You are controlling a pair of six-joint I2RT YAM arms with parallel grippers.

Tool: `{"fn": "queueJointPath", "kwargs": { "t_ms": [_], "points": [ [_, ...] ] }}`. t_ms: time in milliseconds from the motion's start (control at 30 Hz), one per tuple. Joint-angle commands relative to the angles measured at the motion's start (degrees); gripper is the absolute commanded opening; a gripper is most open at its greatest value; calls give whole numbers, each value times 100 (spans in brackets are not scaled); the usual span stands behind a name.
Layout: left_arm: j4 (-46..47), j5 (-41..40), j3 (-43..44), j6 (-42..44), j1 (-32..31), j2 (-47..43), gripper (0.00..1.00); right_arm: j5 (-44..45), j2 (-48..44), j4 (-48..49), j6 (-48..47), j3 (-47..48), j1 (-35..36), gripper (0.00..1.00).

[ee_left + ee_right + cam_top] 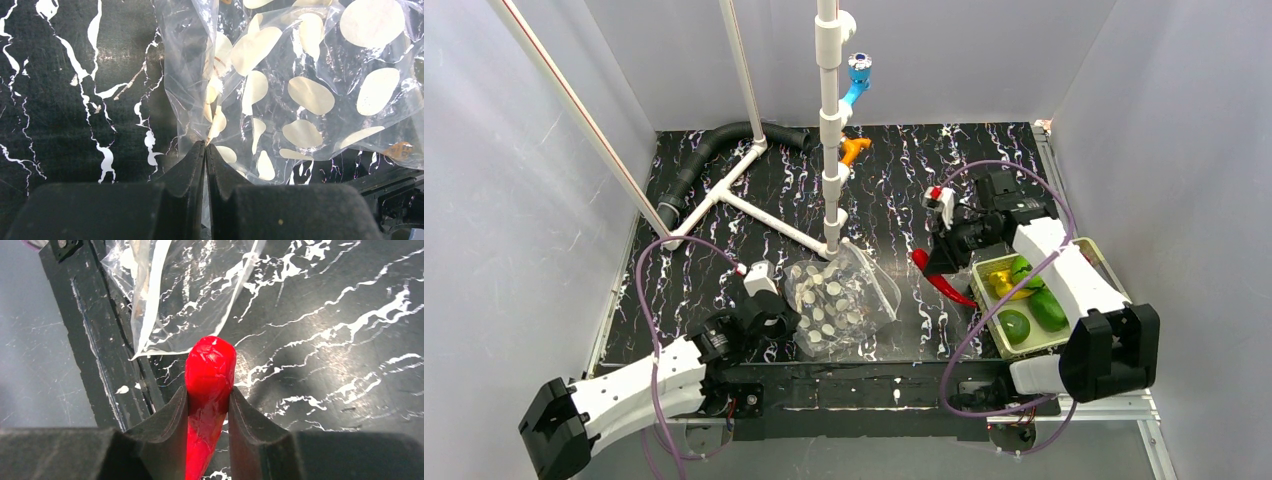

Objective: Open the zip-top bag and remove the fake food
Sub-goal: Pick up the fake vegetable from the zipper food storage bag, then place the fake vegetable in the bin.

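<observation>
The zip-top bag, clear with whitish dots, lies crumpled on the black marbled table near its front edge. My left gripper is at the bag's left edge. In the left wrist view the fingers meet, shut on a fold of the bag, and the gripper pinches the plastic. My right gripper is right of the bag, shut on a red pepper-shaped piece of fake food. In the right wrist view this red piece sticks out past the gripper, above the table, with the bag's open end beyond it.
A pale yellow-green mesh basket at the right holds a yellow banana piece and green pieces. White pipes, a black hose and orange and blue fittings stand at the back.
</observation>
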Motion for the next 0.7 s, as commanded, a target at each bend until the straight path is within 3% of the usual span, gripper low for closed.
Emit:
{"fn": "queueJointPath", "kwargs": {
  "t_ms": [0, 667],
  "points": [
    [-270, -262, -78, 37, 37, -193, 7, -18, -388, 126, -284, -118, -335, 3],
    [-752, -416, 12, 118, 37, -986, 49, -386, -902, -541, -672, -353, -2034, 3]
  ]
}}
